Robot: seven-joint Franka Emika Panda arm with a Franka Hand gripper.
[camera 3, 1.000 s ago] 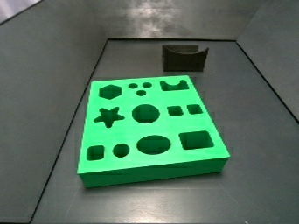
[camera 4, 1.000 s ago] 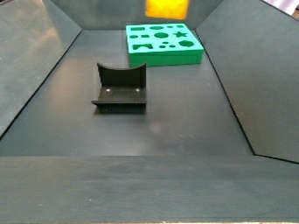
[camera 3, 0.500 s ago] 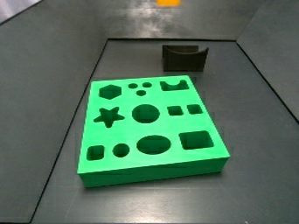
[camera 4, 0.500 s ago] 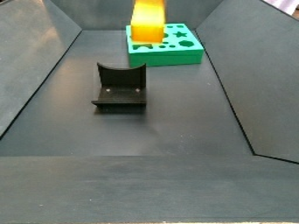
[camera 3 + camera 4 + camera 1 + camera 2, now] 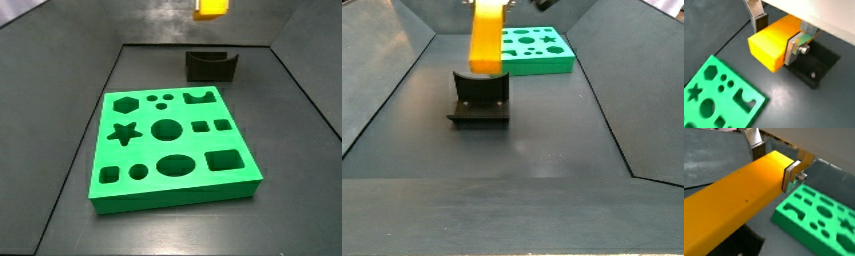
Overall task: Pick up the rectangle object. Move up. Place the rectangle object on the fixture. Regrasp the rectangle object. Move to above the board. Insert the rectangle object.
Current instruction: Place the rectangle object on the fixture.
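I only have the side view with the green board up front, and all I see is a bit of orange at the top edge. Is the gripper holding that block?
Observer: Yes. In a wrist view the gripper has its silver fingers clamped on the sides of the rectangle object.
Operator: How is the block oriented?
Observer: Nearly level, tilted down toward one end. In a side view the rectangle object is held lengthwise toward the camera, sloping down.
Operator: Where is its lower end relative to the fixture?
Observer: In that view it lines up with the top of the fixture; I cannot tell whether they touch.
Operator: Is it near the board?
Observer: No, the board lies apart, beyond the fixture.
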